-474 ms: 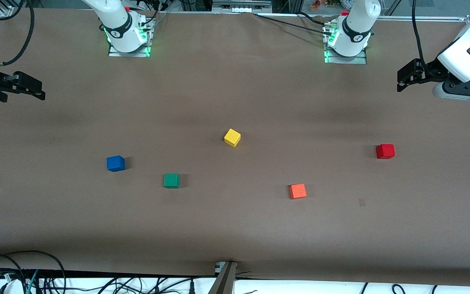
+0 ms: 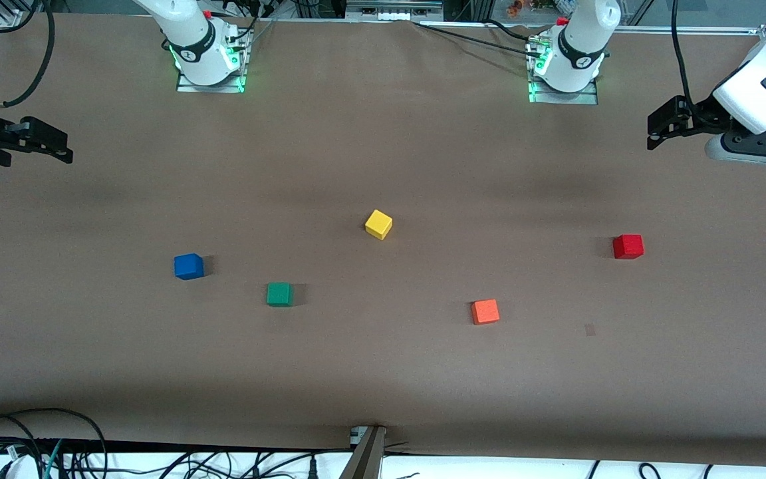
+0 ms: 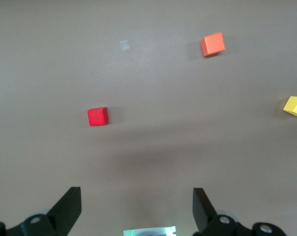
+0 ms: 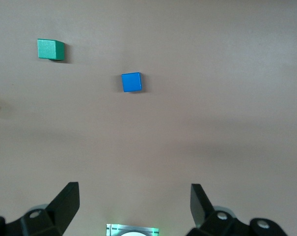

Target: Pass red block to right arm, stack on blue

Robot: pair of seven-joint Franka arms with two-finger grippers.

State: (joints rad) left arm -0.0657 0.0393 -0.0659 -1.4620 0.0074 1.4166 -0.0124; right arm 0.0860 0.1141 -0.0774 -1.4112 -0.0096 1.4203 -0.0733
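Table (image 2: 383, 153): you see five cubes lying well apart, as half a second ago.
Left gripper (image 2: 654, 133): jaws wide, empty, up over the table edge at the left arm's end; unmoved.
Right gripper (image 2: 57, 148): jaws wide, empty, over the edge at the right arm's end; unmoved.
Red block (image 2: 628, 246): on the table toward the left arm's end.
Blue cube (image 2: 188, 266): toward the right arm's end.
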